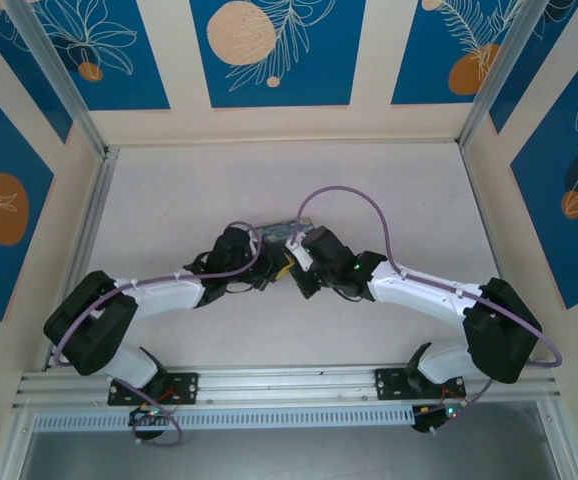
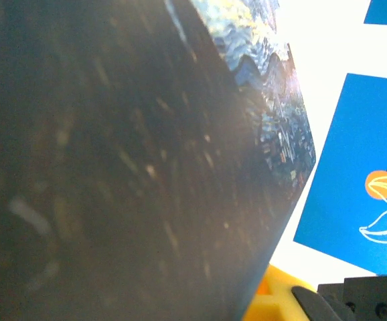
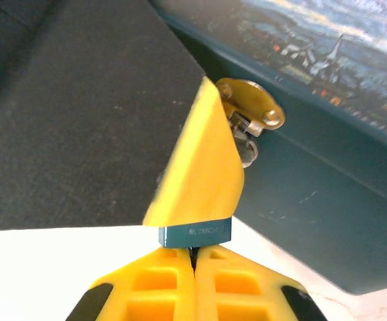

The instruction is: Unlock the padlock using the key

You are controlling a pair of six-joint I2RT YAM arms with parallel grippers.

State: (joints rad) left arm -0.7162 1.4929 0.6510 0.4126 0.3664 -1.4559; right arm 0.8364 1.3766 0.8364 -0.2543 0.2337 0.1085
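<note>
Just past the right gripper's (image 3: 193, 262) closed fingertips, touching them, sits the padlock (image 3: 195, 234), below the brass hasp (image 3: 254, 110) on the painted tin's (image 3: 300, 180) side wall. One yellow finger (image 3: 200, 167) of the closed left gripper (image 1: 274, 272) overlaps the padlock. I cannot tell whether either gripper holds the key. The tin's lid is down, hiding its contents.

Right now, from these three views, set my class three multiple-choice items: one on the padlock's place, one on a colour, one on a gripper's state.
1. Where on the tin is the padlock? A. on its lid B. under the brass hasp on its front C. behind it
2. What colour are the right gripper's fingers? A. yellow B. red C. white
3. How do the right gripper's jaws stand? A. wide open B. half open C. shut
Answers: B, its body sits just under the hasp; A, both are yellow; C, they meet without a gap.
</note>
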